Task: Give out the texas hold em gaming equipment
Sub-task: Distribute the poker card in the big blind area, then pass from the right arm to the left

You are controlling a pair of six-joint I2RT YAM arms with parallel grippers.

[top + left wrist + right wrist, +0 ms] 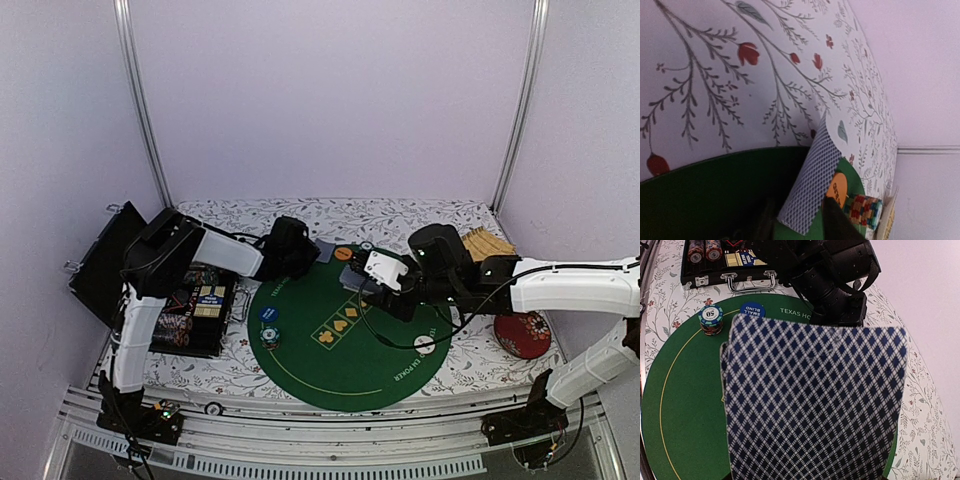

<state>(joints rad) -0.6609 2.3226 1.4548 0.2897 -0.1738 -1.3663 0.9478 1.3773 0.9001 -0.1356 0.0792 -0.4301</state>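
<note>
My left gripper reaches to the green mat's far edge, open. A grey-blue card lies between its dark fingers, half on the mat and half on the floral cloth. An orange button disc and a striped chip stack sit just beyond it. My right gripper is part open at playing cards above the mat; their diamond-patterned back fills the right wrist view and hides the fingers. A blue "small blind" disc and a chip stack lie at the mat's left. A white disc lies at its right.
The big green round felt mat covers the table's middle. An open black case with chips and cards stands at the left, with its handle facing the mat. A red round dish and a wooden rack are at the right.
</note>
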